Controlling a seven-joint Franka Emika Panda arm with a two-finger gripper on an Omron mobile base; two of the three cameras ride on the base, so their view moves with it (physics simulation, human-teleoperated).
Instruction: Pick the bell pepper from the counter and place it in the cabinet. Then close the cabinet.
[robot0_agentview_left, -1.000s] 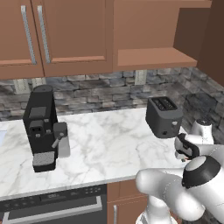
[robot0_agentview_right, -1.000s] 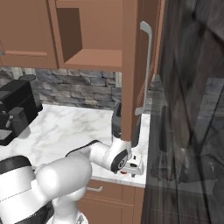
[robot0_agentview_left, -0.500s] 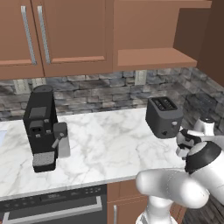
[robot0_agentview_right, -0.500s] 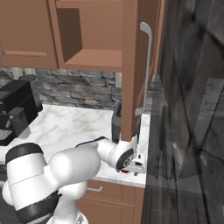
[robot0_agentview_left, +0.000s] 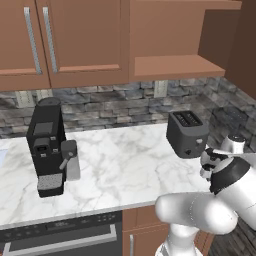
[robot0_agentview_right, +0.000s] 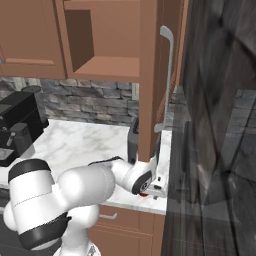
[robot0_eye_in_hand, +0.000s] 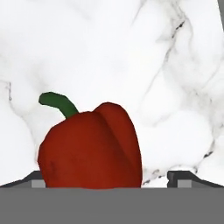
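Lying on the white marble counter (robot0_eye_in_hand: 131, 52), down at its right end past the toaster (robot0_agentview_left: 187, 134): the red bell pepper (robot0_eye_in_hand: 89, 146), green stem curling up-left. Sitting right between the tips of the gripper (robot0_eye_in_hand: 111, 178), nearer the left tip. Jaws spread wide, not yet pinching it. Overhead, cabinet (robot0_agentview_right: 150, 75) door hanging open.

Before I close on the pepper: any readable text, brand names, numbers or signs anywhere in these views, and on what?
None readable.
Coffee machine: front panel shows plain grey patches, no legible lettering.
Toaster: a small pale dot at its front, no words.
Oven control strip: faint marks, too small and blurred to read.
Bell pepper, counter and cabinet: no labels.
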